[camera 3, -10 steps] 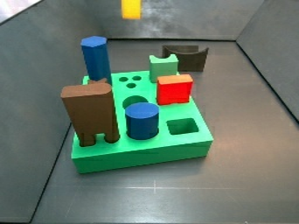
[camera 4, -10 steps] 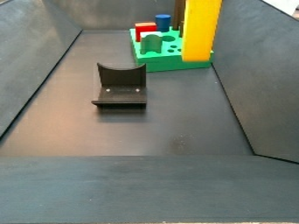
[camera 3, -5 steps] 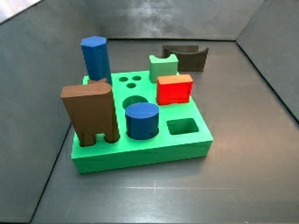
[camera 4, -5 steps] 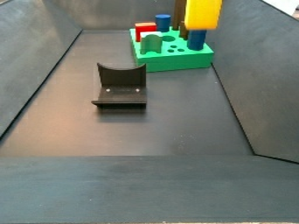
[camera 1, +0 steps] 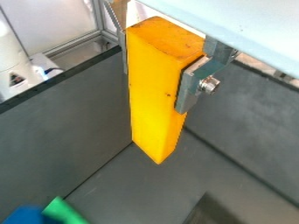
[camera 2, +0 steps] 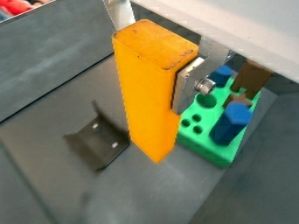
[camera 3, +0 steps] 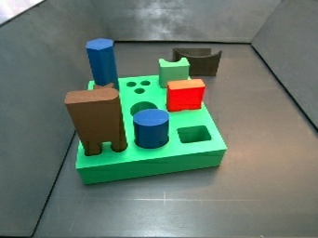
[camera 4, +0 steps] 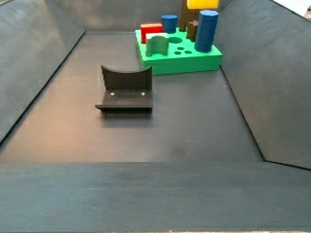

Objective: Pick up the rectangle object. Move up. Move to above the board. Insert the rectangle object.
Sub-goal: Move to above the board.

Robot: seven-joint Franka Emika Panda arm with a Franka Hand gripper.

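My gripper (camera 1: 162,80) is shut on the rectangle object (camera 1: 155,96), a tall yellow-orange block hanging upright, high above the floor. One silver finger (camera 1: 197,80) presses its side; the opposite finger is hidden behind it. Both wrist views show this, with the gripper (camera 2: 155,83) on the block (camera 2: 146,101). The green board (camera 2: 205,144) lies below and off to one side. Gripper and block are out of view in one side view; the other still shows the block's lower end. The board (camera 3: 149,160) shows its open square hole (camera 3: 192,136) and three small round holes (camera 3: 140,88). The board (camera 4: 180,62) also stands at the far end.
On the board stand a tall blue cylinder (camera 3: 100,60), a brown two-legged block (camera 3: 96,119), a short blue cylinder (camera 3: 151,127), a red cube (camera 3: 187,94) and a green notched piece (camera 3: 173,70). The fixture (camera 4: 125,88) stands on the floor. Grey walls enclose the bin.
The yellow block has risen out of the top of one side view and nearly out of the other: partly visible in both one second ago, only in the other half a second ago, now just its lower end there.
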